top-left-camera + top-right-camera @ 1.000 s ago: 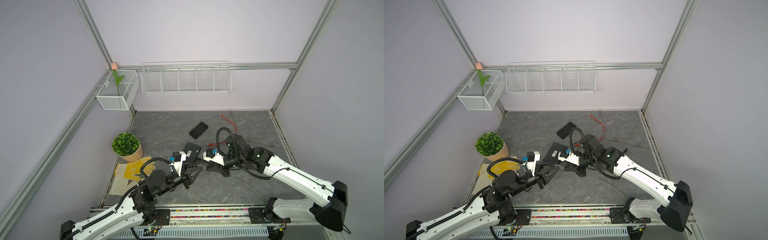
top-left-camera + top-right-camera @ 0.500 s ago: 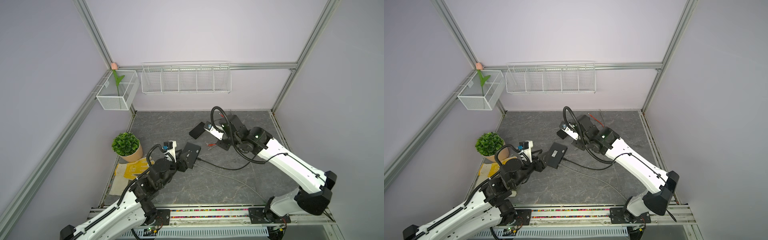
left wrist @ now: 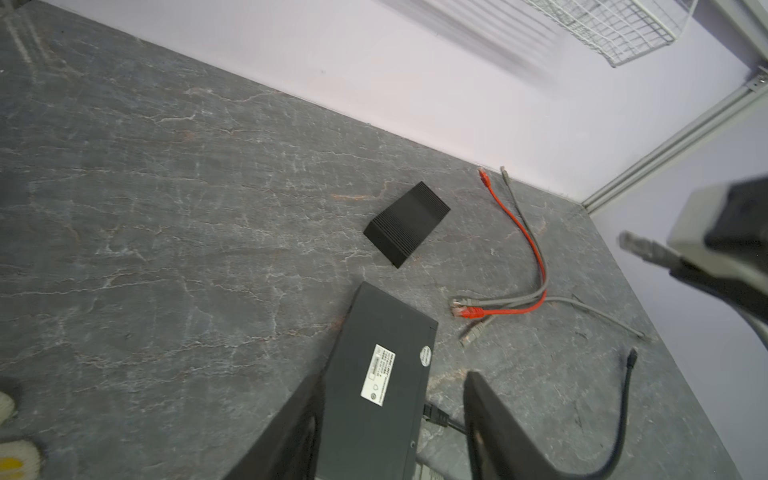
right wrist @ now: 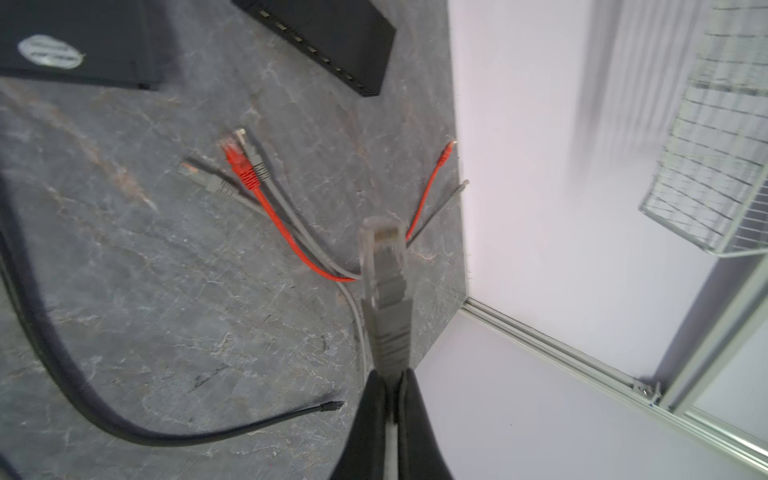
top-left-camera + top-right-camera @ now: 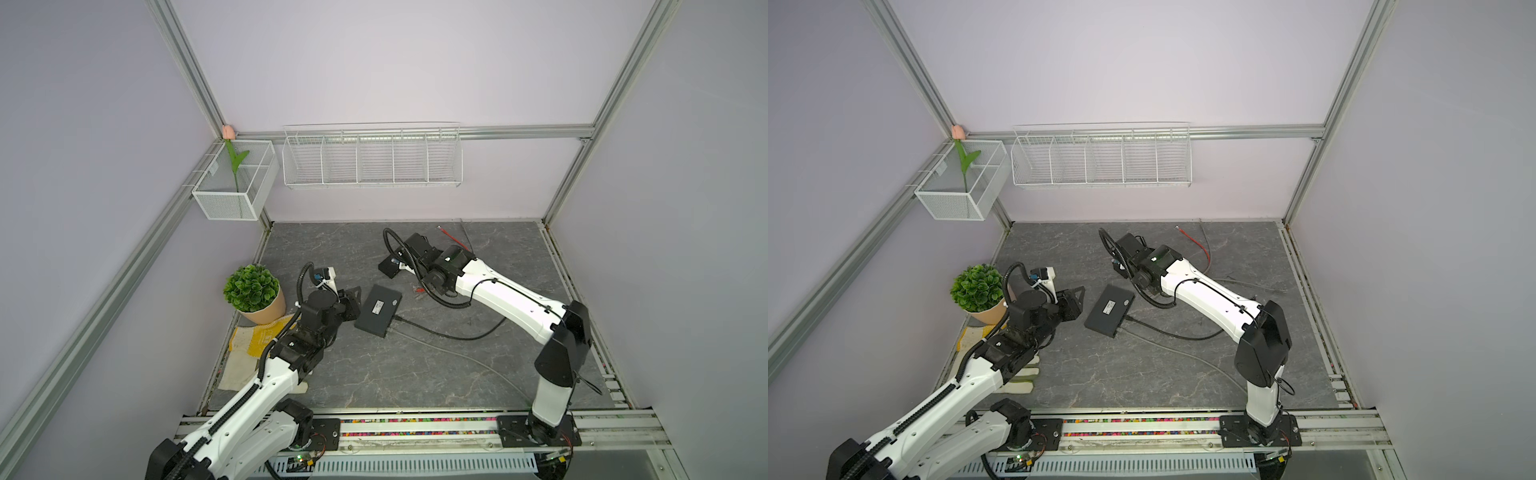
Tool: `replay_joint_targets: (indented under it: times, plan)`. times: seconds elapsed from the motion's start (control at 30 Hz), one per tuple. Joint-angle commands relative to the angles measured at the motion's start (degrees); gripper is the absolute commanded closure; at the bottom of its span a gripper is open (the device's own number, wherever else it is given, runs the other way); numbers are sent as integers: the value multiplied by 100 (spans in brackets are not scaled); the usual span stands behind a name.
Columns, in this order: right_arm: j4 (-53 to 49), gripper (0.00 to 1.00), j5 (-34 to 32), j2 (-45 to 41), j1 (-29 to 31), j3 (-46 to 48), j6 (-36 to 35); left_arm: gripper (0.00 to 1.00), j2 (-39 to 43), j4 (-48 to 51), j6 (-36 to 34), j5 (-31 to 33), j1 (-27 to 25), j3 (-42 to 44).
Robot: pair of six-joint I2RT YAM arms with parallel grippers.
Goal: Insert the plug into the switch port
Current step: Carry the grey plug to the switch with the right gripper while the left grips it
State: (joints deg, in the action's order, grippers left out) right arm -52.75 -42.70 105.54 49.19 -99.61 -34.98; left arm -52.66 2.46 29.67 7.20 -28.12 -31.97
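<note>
The switch [image 5: 377, 309] is a flat black box with a white label [image 3: 380, 372], lying mid-table. A black cable [image 5: 449, 336] is plugged into its right edge, and its ports do not show. My left gripper [image 5: 352, 301] [image 3: 395, 376] is open at the switch's left end. In the left wrist view the box shows between the fingers [image 3: 490, 415], and I cannot tell whether they touch it. My right gripper [image 4: 388, 378] [image 5: 400, 266] is shut on the boot of a grey network plug [image 4: 384, 249] [image 3: 640, 247]. It holds the plug in the air, behind the switch.
A smaller ribbed black box [image 5: 388, 266] [image 4: 332, 37] with a row of ports lies just behind the switch. Loose red [image 3: 519, 232] and grey [image 3: 582, 307] cables lie at the back right. A potted plant [image 5: 253, 293] and a glove [image 5: 257, 340] are at the left. Wire baskets [image 5: 372, 160] hang on the back wall.
My right arm has swung from the switch's near side up and toward the back, still holding the plug. My left gripper has drawn back and left to the switch's left end.
</note>
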Motion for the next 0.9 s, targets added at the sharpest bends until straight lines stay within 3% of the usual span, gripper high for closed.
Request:
replay_joint_targets:
  times: [0.0, 0.23, 0.43, 0.63, 0.87]
  plan:
    - [292, 94, 645, -279, -110, 508, -15, 48, -489, -402, 182, -443, 334, 211]
    - [1090, 94, 1887, -32, -316, 1646, 475, 49, -1819, -1082, 168, -703, 439, 70]
    - [1176, 94, 2516, 608, -301, 1558, 710, 49, -2868, -960, 74, -663, 456, -563]
    - [1367, 93, 3168, 676, -304, 1616, 720, 51, -3819, -665, -51, -1011, 465, -1264]
    - [1425, 94, 3489, 866, -304, 1574, 701, 52, -4453, -563, -168, -1204, 471, -1803]
